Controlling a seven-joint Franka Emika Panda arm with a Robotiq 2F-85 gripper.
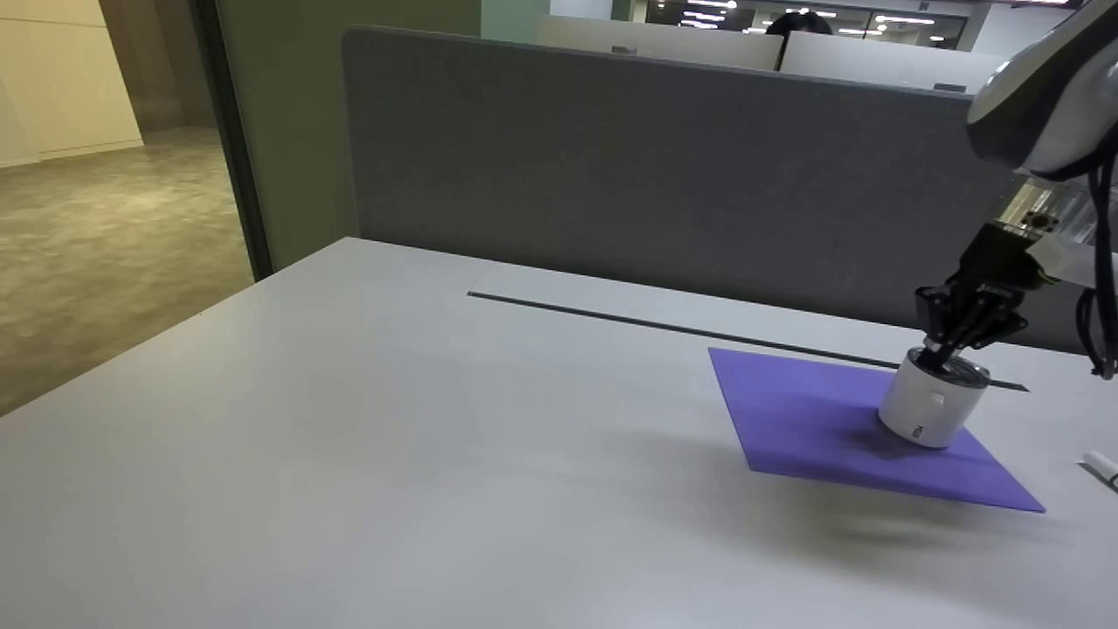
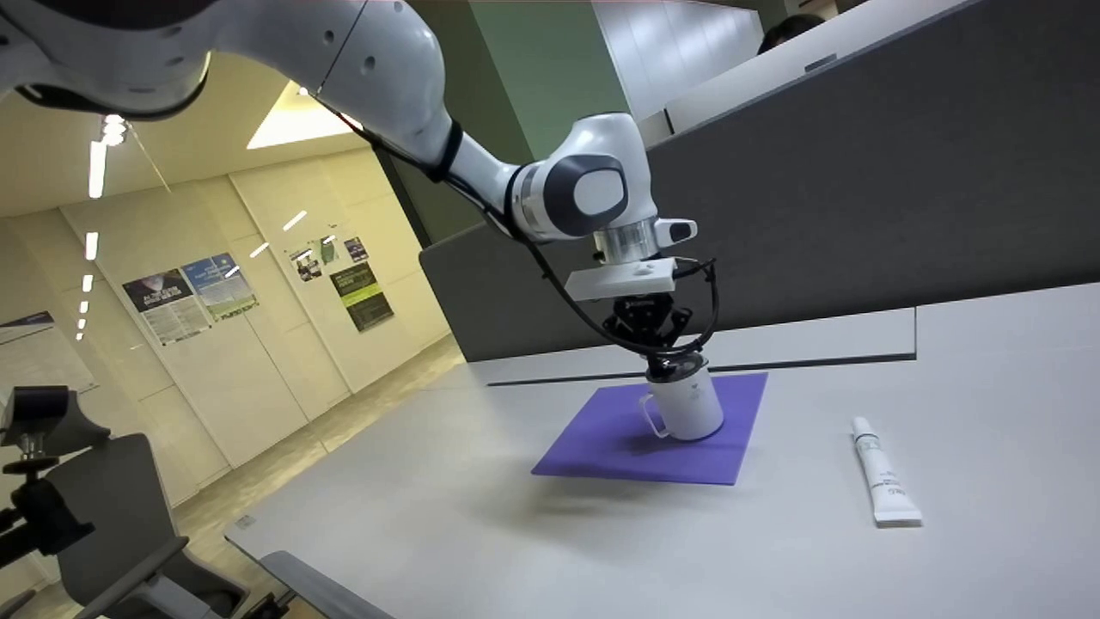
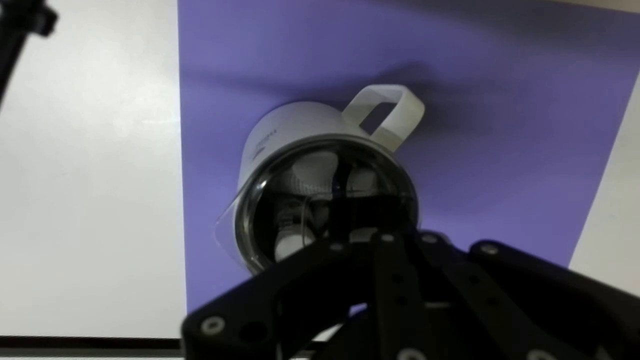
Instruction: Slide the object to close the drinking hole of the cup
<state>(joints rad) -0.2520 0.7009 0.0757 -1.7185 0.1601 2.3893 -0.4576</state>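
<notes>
Black fingers [image 3: 392,275] at dark lid [image 3: 312,172], slider not made out

Fingers fill the bottom of the wrist view, reaching the lid's lower right; most of the lid lies up and left of them. In an exterior view, right side of frame, the mug [image 1: 919,409] has them at the left part of its lid. Contact likely, not certain. Fingers look narrow, pressed together; can't tell if anything's pinched. Next move probably a sideways push across the lid top; direction unclear, drinking hole not readable under reflections.

Mug stands upright on purple mat [image 2: 584,447], centre of wrist frame, mat on white surface [image 1: 393,437]. Short, pale grey-white, small dark print, squared loop handle [image 3: 407,117] pointing upper right in wrist view. Lid round, glossy, shiny rim; clear curved lip [image 3: 226,233] juts out at its left there.
</notes>
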